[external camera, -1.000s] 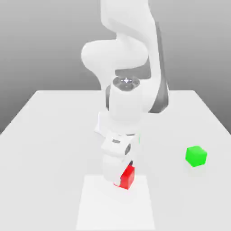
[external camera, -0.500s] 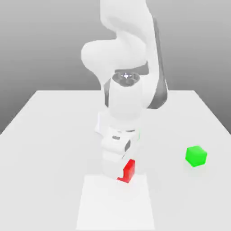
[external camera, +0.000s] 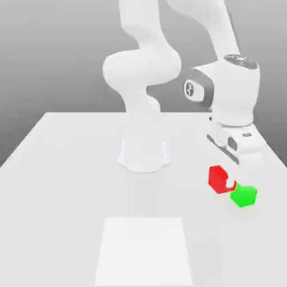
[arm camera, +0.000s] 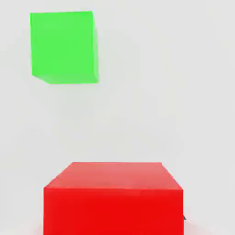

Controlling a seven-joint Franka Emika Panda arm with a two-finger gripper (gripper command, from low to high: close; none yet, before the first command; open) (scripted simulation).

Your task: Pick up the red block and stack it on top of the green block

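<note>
step: carry red block [external camera: 218,179] to green block [external camera: 244,195] | fingers [external camera: 231,181]: closed on red block, held above table [external camera: 73,196] | green block: on table, toward its exterior-view right edge | next: likely align over green, lower, release | count: 1 red, 1 green

"Where's the free cube [external camera: 244,197]?"
"On the bench [external camera: 56,190], toward the exterior view's right."
"The gripped cube [external camera: 217,180]?"
"Between the jaws [external camera: 230,183], just left of it there."
"And the square panel [external camera: 144,252]?"
"Before the arm's base [external camera: 143,156]."
</note>
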